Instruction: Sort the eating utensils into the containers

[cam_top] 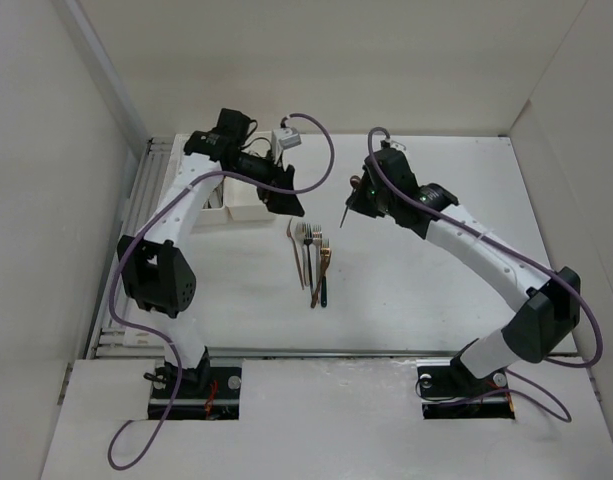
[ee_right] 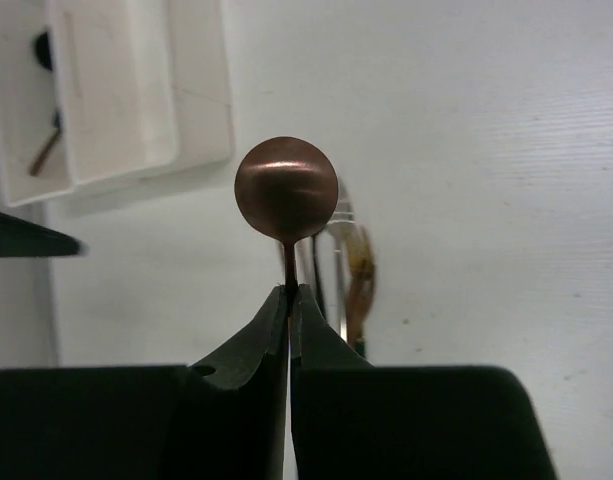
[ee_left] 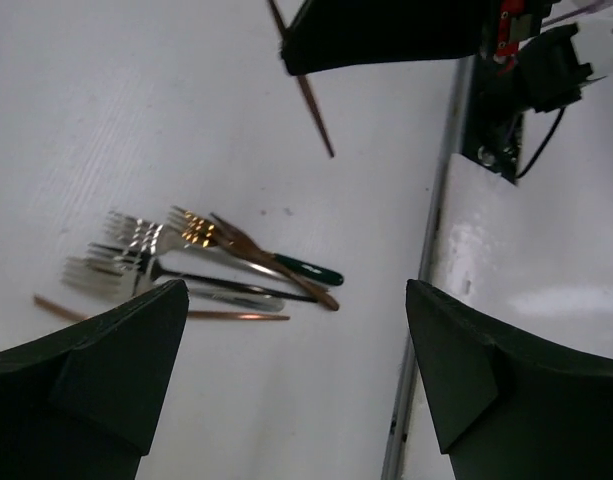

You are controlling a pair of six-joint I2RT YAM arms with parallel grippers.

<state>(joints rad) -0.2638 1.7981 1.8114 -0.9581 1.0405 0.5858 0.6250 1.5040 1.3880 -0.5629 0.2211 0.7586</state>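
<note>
My right gripper (cam_top: 356,205) is shut on the handle of a copper spoon (ee_right: 286,190) and holds it above the table, bowl toward the camera, fingertips (ee_right: 276,310) pinched together. The spoon's handle also shows in the left wrist view (ee_left: 308,98). A pile of several forks and utensils (cam_top: 311,255), silver, gold and dark-handled, lies mid-table and shows in the left wrist view (ee_left: 201,265). The white containers (cam_top: 248,211) sit at the back left, partly hidden by my left arm; in the right wrist view (ee_right: 116,90) utensils lie in the left bin. My left gripper (ee_left: 296,370) is open and empty beside the bins.
A metal rail (cam_top: 151,200) runs along the table's left side under the white wall. A seam between table panels (ee_left: 436,230) runs past the pile. The left gripper's finger (ee_right: 26,238) juts in at the left of the right wrist view.
</note>
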